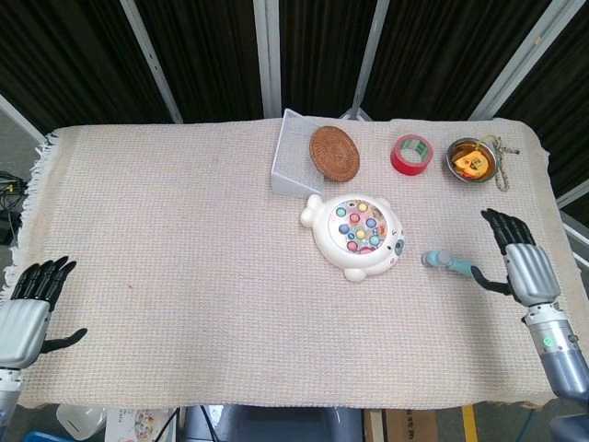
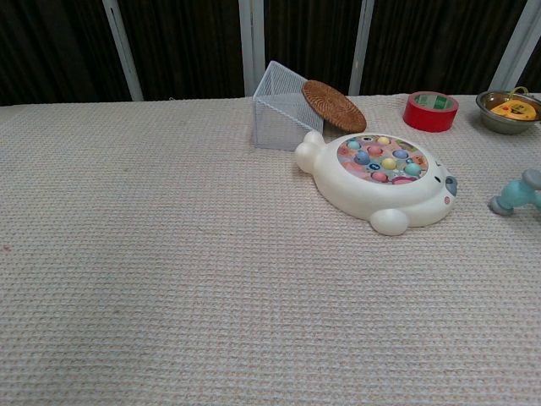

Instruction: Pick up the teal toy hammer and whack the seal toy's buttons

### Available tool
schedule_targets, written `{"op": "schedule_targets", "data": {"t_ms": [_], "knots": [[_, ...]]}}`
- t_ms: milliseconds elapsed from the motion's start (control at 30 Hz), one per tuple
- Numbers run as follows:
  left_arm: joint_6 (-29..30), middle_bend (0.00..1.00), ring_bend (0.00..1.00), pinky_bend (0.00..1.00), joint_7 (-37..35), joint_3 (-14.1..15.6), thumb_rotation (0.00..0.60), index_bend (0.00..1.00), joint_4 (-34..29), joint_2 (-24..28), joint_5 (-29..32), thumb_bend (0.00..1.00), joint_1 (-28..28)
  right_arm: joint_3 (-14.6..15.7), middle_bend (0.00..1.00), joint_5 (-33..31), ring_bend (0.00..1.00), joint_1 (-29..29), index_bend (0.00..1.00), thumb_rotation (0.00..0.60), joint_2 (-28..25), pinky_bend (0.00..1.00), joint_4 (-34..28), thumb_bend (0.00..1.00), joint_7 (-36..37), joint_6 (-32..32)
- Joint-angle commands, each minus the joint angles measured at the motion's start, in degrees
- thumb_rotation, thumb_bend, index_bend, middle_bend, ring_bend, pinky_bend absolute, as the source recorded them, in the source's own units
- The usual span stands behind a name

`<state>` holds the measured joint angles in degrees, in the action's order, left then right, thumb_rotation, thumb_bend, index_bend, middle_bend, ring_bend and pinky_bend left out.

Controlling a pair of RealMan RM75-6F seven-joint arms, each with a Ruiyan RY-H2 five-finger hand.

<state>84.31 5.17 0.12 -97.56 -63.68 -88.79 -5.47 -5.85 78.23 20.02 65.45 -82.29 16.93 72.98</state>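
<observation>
Both hands empty, fingers apart. My right hand hovers at the right edge of the cloth, thumb just beside the hammer's handle end; I cannot tell whether it touches. My left hand sits off the near left corner, well apart from everything. Hammer lies flat on the cloth, head toward the seal, just right of it, not touching. Seal's coloured buttons face up. Behind the seal: wire basket with a wicker disc leaning on it. Far right: red tape roll, then a metal bowl.
</observation>
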Motion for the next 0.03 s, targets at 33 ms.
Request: {"op": "schedule_targets", "data": {"t_ms": [33], "knots": [[0.7, 0.0, 0.0, 0.0, -0.6, 0.2, 0.6, 0.0, 0.7, -0.3, -0.7, 0.05, 0.3, 0.4, 0.07, -1.5, 0.0, -5.2, 0.01, 0.6, 1.1, 0.0, -3.5, 0.36, -6.4, 7.0]]}}
